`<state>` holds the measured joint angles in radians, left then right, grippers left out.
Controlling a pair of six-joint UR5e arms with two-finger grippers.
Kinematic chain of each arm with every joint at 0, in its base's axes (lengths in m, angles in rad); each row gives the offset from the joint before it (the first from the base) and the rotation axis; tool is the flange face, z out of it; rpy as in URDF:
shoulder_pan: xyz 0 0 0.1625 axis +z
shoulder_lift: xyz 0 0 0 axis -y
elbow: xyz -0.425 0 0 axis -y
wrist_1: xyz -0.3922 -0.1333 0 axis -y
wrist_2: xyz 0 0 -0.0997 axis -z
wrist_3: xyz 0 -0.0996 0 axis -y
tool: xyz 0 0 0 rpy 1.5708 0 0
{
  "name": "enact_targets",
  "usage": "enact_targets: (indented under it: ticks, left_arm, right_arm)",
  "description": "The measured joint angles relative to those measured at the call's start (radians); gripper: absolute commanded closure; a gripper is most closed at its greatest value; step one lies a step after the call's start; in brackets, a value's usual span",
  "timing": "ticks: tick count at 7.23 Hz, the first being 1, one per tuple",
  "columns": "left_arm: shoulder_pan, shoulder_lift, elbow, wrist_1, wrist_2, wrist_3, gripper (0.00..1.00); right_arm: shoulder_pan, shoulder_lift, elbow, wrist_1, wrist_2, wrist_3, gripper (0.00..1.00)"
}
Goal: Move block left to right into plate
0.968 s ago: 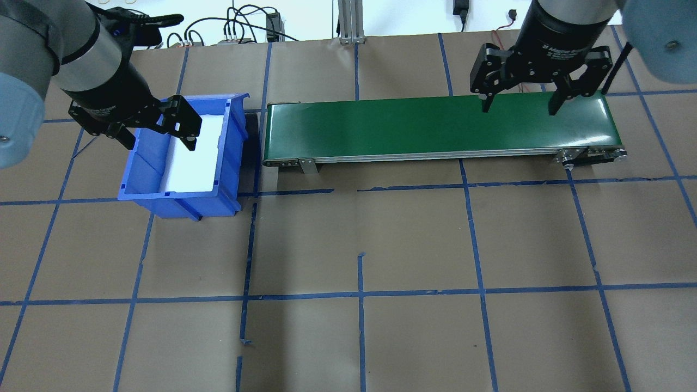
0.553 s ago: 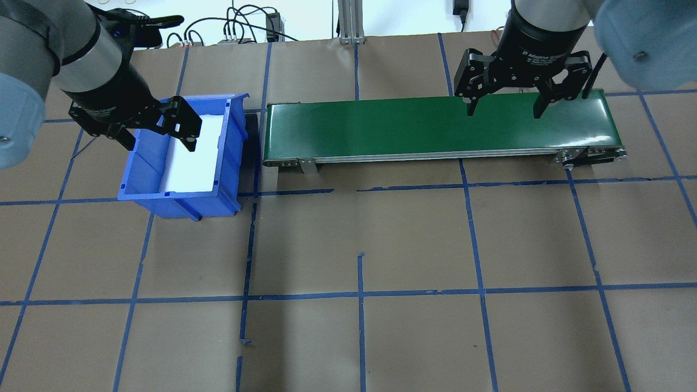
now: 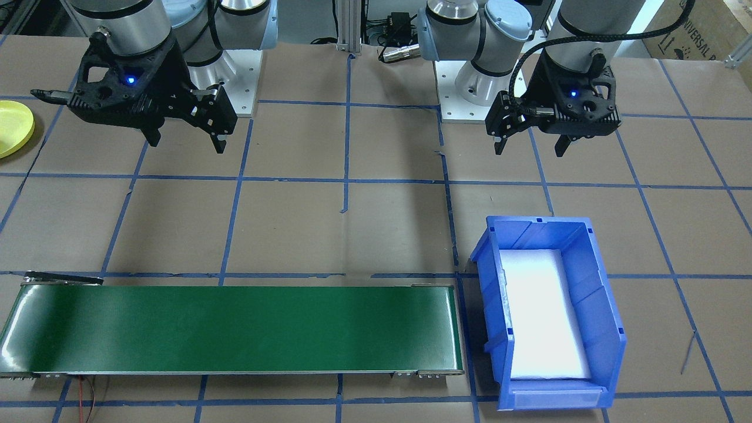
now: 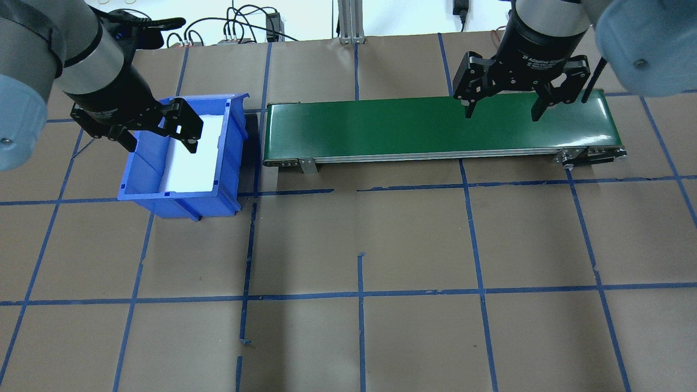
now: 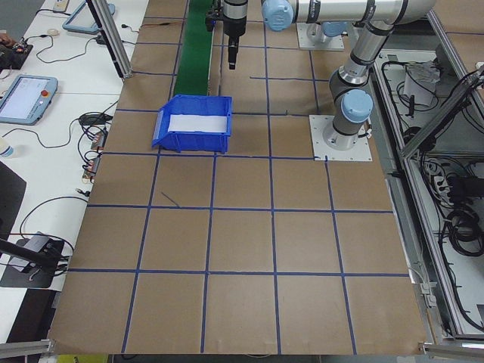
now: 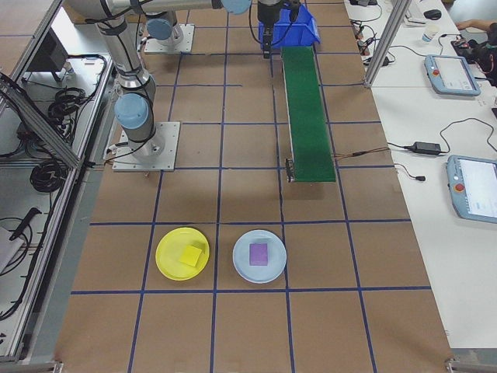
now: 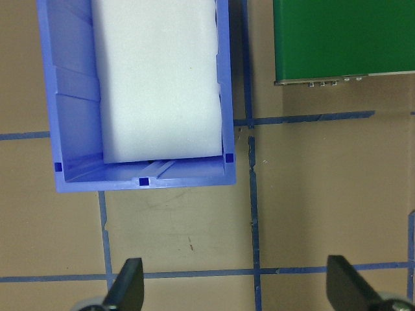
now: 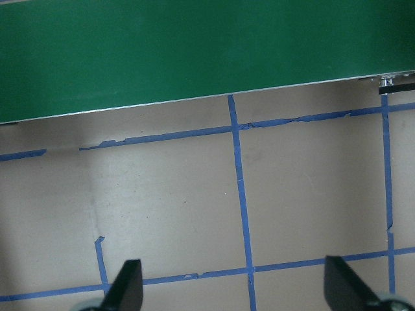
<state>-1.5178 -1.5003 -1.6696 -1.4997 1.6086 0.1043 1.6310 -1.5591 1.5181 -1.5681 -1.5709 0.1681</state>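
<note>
Overhead exterior view shows the left gripper [image 4: 161, 135] hanging with its fingers spread wide and empty above the bare table beside the blue bin [image 4: 142, 173], whose floor is covered by a white foam pad [image 4: 193, 163]. The right gripper [image 4: 503, 110] hangs likewise spread and empty over the bare table beside the green conveyor belt [image 4: 381, 128], which runs lengthwise just beside the bin and carries nothing.

From the exterior right camera, the yellow plate [image 6: 168, 256] lies on the brown paper table [image 6: 248, 194] beyond the belt's end, well apart from both grippers, with a yellow block [image 6: 191, 255] lying flat on it. Just beside it sits a pale blue plate [image 6: 241, 260] holding a purple block [image 6: 258, 254]. The two plates are near each other but do not touch.

Blue tape lines [image 4: 359, 294] grid the table. In the front-facing view only an edge of the yellow plate [image 3: 14, 126] shows at the frame's border. Nothing lies between the belt's end and the plates. Tablets and cables rest on the white side bench [image 6: 458, 116].
</note>
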Motion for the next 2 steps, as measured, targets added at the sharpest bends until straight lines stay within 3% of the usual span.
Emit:
enact_targets:
  ticks: [2]
  left_arm:
    - [-0.001,0.0,-0.003,-0.004,-0.025,0.0,0.0]
  right_arm:
    - [0.002,-0.001,0.002,-0.011,0.002,-0.005,0.01]
